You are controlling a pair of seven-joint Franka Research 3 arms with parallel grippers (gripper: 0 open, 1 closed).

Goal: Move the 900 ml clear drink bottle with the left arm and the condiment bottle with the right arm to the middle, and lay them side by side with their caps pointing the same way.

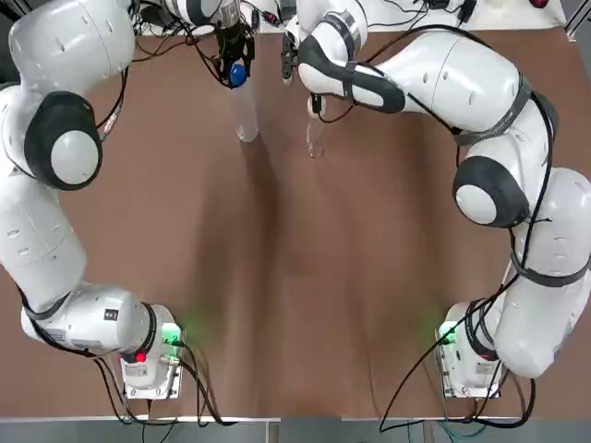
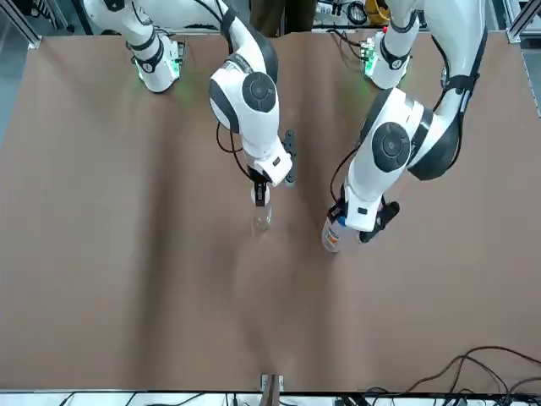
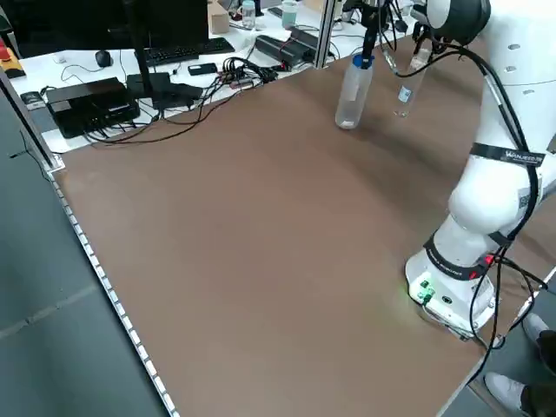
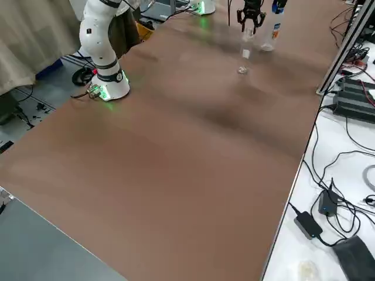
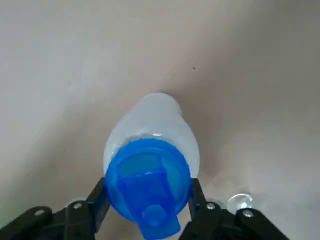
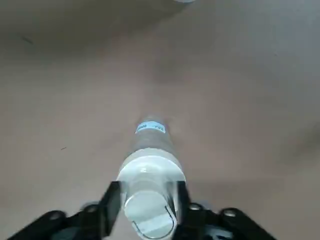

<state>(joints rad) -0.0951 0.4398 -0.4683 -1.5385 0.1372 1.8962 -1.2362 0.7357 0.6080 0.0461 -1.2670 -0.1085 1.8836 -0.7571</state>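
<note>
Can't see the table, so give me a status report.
Left gripper shut on drink bottle cap. Right gripper shut on condiment bottle cap. Both cap-up at the far side, apart, not yet laid down. Nothing seen in the way.

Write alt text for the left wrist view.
The left gripper clamps the blue cap of the clear drink bottle between its two black fingers, seen from above. The bottle's pale body runs down toward the brown table.

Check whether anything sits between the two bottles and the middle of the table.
Nothing visible does. The left gripper holds the clear drink bottle, the right gripper holds the condiment bottle, and only bare table lies toward the middle.
</note>
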